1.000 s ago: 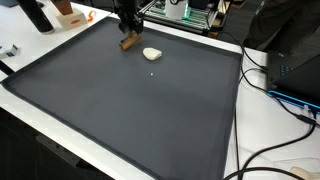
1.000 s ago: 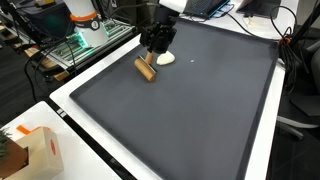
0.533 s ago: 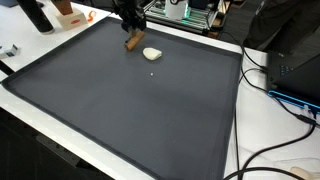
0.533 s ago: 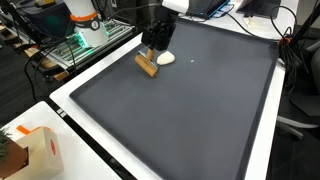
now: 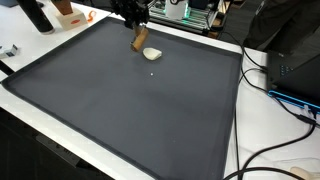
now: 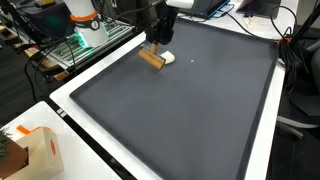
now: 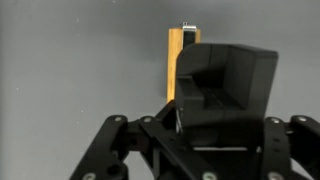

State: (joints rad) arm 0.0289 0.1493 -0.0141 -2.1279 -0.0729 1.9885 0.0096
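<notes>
Wrist view: jaws clamped on the wooden block (image 7: pixel 173 62), its long axis running straight up the frame.

Wooden block (image 7: pixel 176 60), lower end hidden

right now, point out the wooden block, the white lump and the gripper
wooden block (image 7: pixel 175 60), wrist view, its long face
white lump (image 5: pixel 152 53), exterior view, its middle
gripper (image 6: pixel 156 42), exterior view, between fingertips

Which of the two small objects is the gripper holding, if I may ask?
The brown wooden block; the pale lump lies free on the mat.
</notes>
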